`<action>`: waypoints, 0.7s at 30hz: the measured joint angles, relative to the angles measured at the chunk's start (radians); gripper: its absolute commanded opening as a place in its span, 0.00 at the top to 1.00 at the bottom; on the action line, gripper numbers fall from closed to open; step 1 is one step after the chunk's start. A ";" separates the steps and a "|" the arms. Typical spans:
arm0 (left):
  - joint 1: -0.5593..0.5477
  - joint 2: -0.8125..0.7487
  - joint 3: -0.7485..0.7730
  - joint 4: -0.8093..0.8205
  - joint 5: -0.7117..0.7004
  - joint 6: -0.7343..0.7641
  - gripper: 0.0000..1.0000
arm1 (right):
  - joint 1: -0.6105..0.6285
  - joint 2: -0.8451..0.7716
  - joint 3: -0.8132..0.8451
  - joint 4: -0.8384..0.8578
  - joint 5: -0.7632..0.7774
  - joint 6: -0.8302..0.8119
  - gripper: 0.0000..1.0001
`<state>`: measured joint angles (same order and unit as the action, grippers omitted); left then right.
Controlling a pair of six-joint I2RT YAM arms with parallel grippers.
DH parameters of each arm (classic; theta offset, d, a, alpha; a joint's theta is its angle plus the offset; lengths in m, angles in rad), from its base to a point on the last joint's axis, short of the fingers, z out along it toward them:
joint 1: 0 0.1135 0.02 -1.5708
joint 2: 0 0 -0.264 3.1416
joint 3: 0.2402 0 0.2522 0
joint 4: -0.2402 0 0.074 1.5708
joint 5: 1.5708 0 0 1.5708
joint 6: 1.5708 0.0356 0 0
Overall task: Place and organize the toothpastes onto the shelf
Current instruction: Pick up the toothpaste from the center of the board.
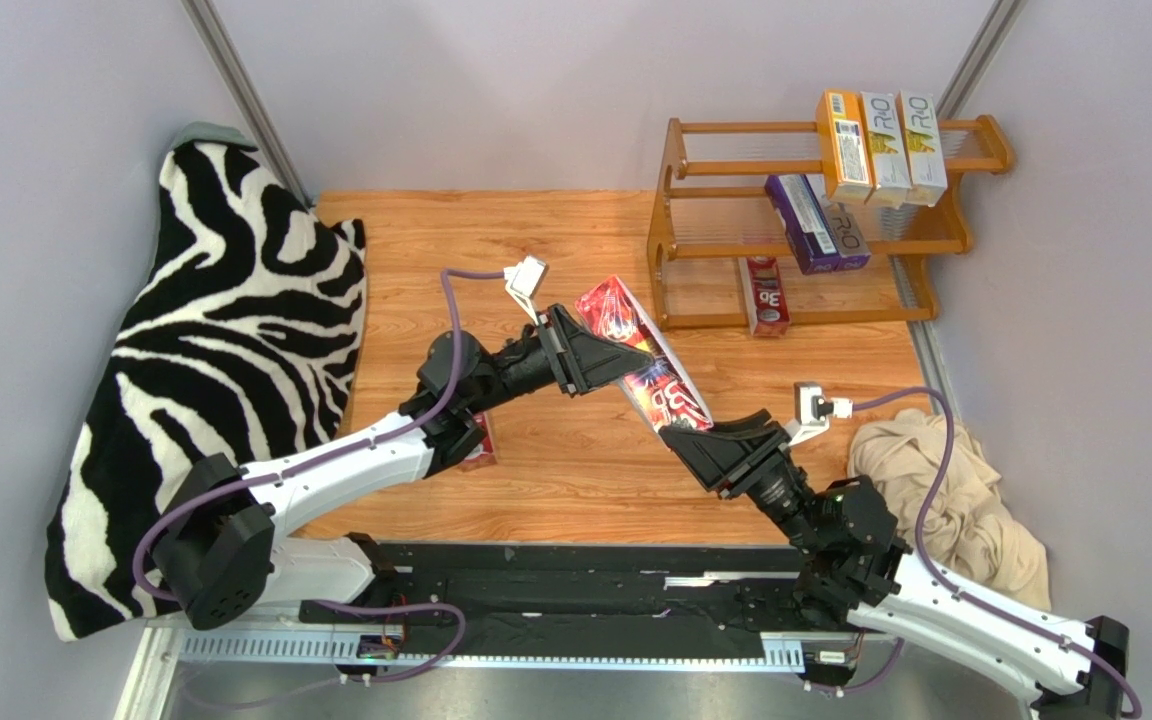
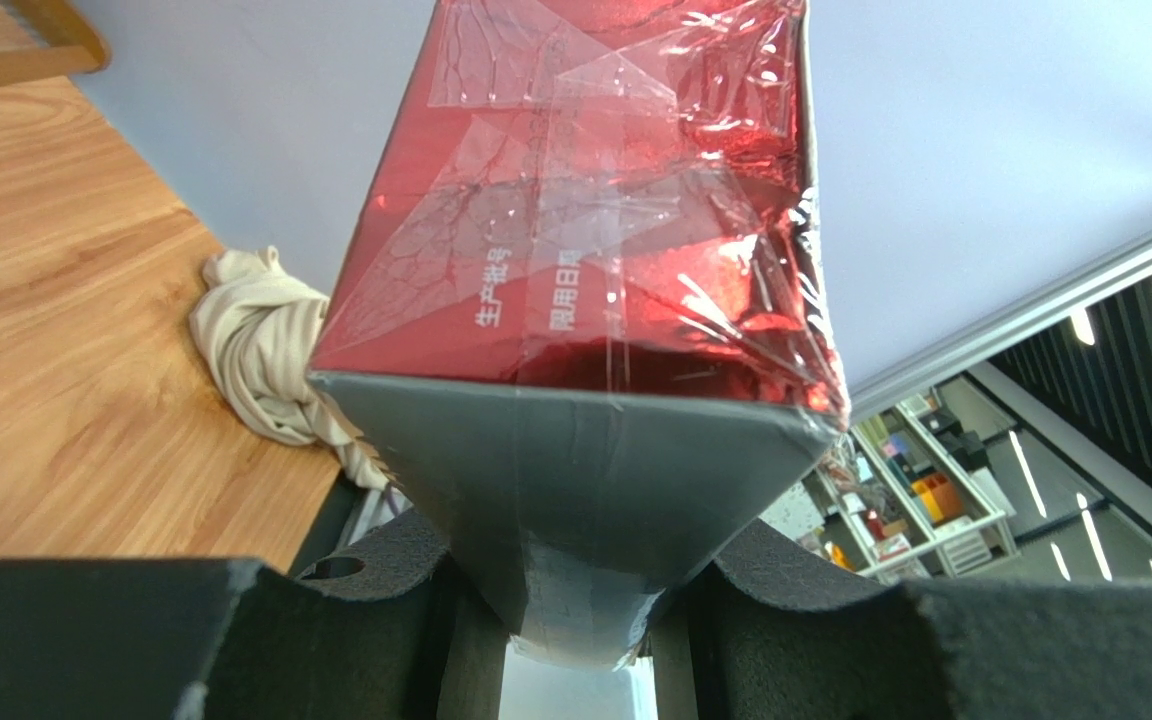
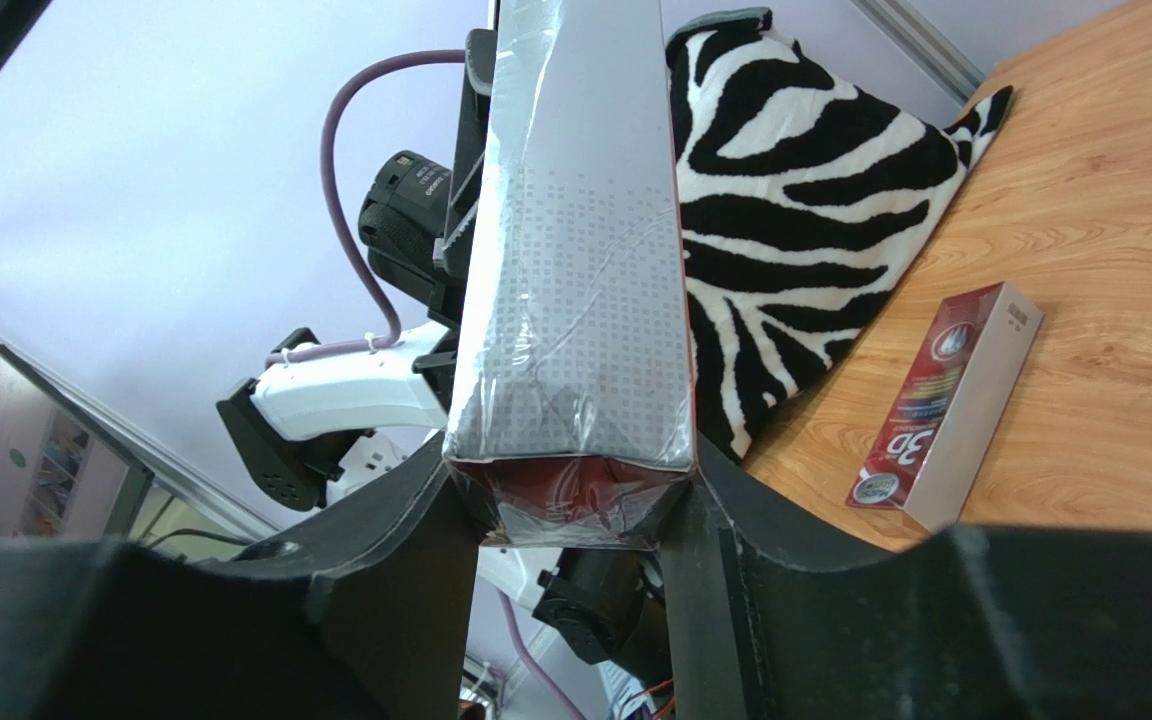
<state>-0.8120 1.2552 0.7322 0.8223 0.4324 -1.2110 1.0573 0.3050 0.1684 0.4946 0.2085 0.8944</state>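
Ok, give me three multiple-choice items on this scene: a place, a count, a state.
1. On the orange-brown wooden three-tier shelf, the two purple rectangular cartons sit on: A) top tier B) middle tier C) bottom tier
2. Cartons on that shelf in all: A) three B) four C) six
3. The glossy red rectangular carton at the scene's centre is: A) clamped by both tools B) flat on the table C) on the top tier
Key: 1 B, they lie on the middle rods; 2 C, three top, two middle, one bottom; 3 A, left tool pinches the middle and right tool an end.
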 measured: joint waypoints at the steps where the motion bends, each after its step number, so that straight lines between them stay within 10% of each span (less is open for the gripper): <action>1: -0.002 0.000 0.000 0.003 0.000 0.000 0.59 | 0.000 -0.011 0.000 -0.008 0.000 0.000 0.63; 8: -0.011 0.000 -0.011 0.025 0.013 0.003 0.19 | 0.002 -0.112 -0.008 -0.076 0.022 0.001 0.69; 21: -0.011 -0.103 -0.013 -0.292 0.056 0.208 0.12 | 0.002 -0.158 -0.013 -0.180 0.070 0.047 0.76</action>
<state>-0.8227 1.1519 0.7193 0.5304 0.4885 -1.0035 1.0592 0.1474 0.1558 0.3145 0.2783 0.9413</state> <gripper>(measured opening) 0.873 0.439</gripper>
